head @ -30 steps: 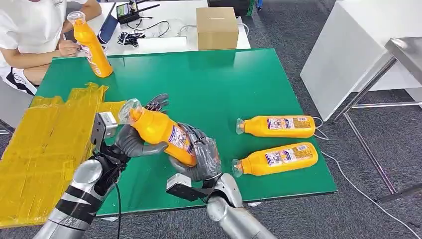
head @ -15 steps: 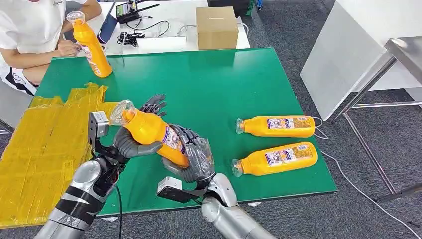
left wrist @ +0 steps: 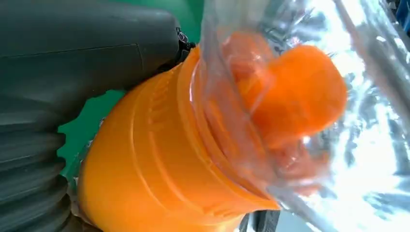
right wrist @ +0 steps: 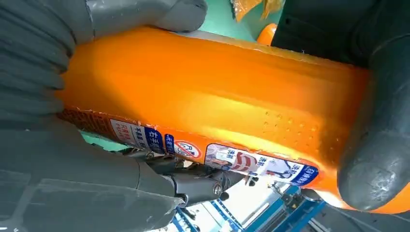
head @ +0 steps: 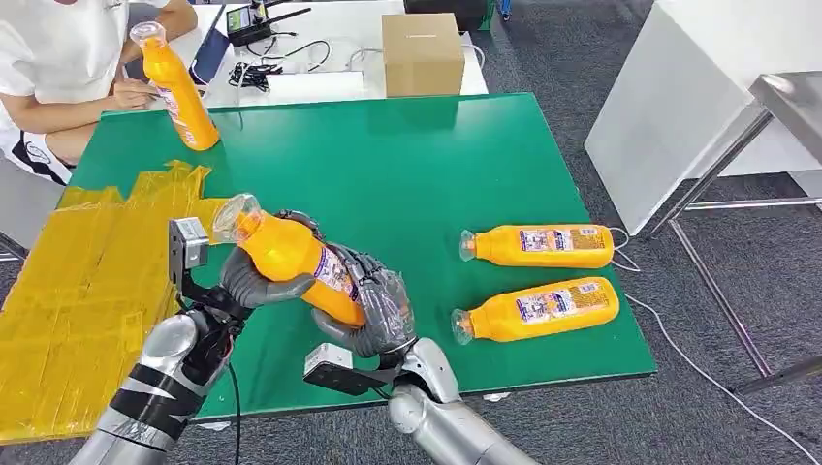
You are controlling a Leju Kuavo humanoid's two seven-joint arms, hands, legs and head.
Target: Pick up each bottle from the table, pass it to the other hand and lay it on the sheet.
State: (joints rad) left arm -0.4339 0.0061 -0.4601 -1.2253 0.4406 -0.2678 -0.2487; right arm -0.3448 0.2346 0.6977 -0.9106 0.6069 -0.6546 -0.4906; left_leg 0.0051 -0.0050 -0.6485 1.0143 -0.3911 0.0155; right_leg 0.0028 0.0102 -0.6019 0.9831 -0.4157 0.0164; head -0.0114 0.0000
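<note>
The held bottle [head: 296,260] hides most of the left hand's fingers.

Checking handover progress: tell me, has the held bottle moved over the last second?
Yes. The held bottle has shifted slightly left toward the yellow sheet, away from the lying bottles.

Cardboard box [head: 423,53] on white desk [head: 339,44] beyond green table. Cables [head: 254,74] and dark device [head: 250,21] left of box. Seated person [head: 58,68] at far left corner. Metal-legged white table [head: 717,107] right.
</note>
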